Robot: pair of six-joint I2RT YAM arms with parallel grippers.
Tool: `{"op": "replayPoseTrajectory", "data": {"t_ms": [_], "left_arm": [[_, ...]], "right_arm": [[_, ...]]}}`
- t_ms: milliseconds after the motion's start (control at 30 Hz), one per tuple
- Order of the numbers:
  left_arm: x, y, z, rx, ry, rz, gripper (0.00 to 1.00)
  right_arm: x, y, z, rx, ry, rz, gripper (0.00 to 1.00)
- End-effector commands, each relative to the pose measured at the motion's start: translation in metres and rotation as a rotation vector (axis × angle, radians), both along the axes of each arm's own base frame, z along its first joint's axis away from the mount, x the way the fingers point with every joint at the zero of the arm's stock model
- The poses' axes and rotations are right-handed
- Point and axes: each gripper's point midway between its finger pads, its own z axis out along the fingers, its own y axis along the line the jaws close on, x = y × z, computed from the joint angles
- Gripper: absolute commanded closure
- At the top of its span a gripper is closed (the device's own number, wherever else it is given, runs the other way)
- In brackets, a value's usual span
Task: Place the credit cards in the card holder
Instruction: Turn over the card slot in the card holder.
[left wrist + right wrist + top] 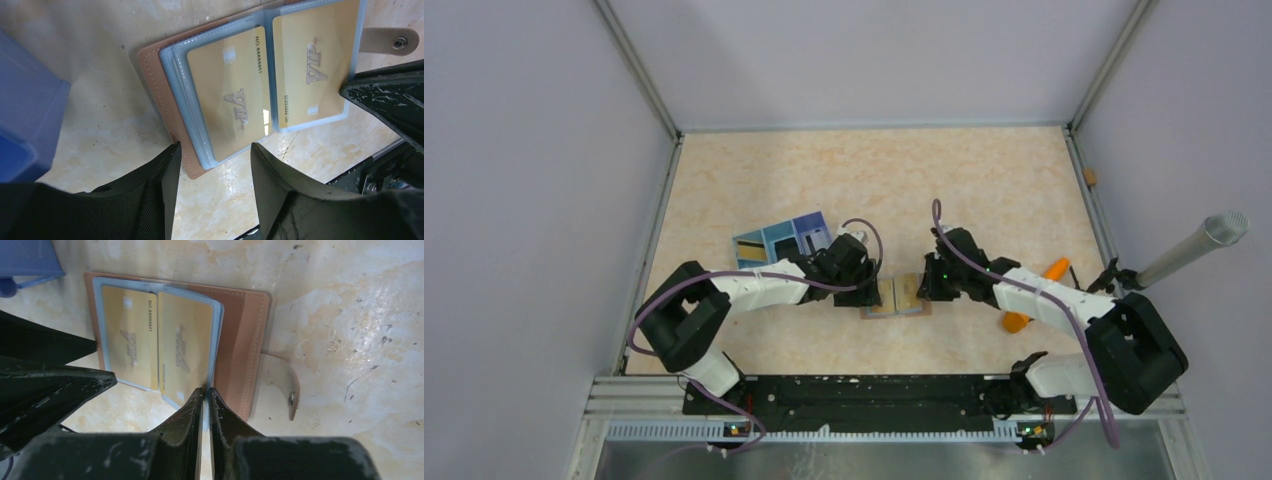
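Grey walls on three sides, marbled beige table [964, 190]. Card holder [896, 296] lies open near the table's middle, between the two grippers. Blue box [784, 240] sits just behind and to its left. Orange carrot-shaped object [1034, 300] is off to the right, partly under the right arm.

Left gripper [212, 155]: fingers spread wide, nothing held, straddling the near edge of the holder's left half. Cannot tell if they touch it.
Right gripper [206, 392]: fingers pressed almost together, pinching the near edge of a clear sleeve page.

Two gold credit cards [230, 95], both marked VIP, sit in facing sleeves. Another gold card shows in the blue box.

Judgement: the step looks like handling a sleeve page, to turn it or to hold it flat. To do it well, the pinch should take plastic only, not a card edge. The page should rise low and slowly so the spine does not drag the holder. The left fingers would best pin the leather cover first.

Views compared:
- Top: gives the layout, and the holder is mostly visible between the grippers.
- Left wrist: shows several stacked sleeves at the left edge, the printed card numbers and the snap tab [390, 42].
- Right wrist: alone shows the pinch itself and the bare tan right half of the cover.
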Motion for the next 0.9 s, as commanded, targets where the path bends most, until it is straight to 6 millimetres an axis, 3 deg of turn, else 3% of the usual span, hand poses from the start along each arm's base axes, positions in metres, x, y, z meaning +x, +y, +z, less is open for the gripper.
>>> {"op": "replayPoseTrajectory", "data": {"t_ms": [0, 367, 867], "left_arm": [[0.002, -0.007, 0.001, -0.029, -0.001, -0.013, 0.43], [0.001, -0.018, 0.006, -0.085, 0.006, -0.032, 0.45], [0.005, -0.013, 0.010, -0.079, -0.020, -0.013, 0.44]], "right_arm": [[0.006, 0.019, 0.033, 0.079, -0.061, 0.025, 0.94], [0.003, 0.044, 0.052, 0.091, -0.102, 0.083, 0.93], [0.000, 0.062, 0.042, 0.083, -0.085, 0.116, 0.73]]}}
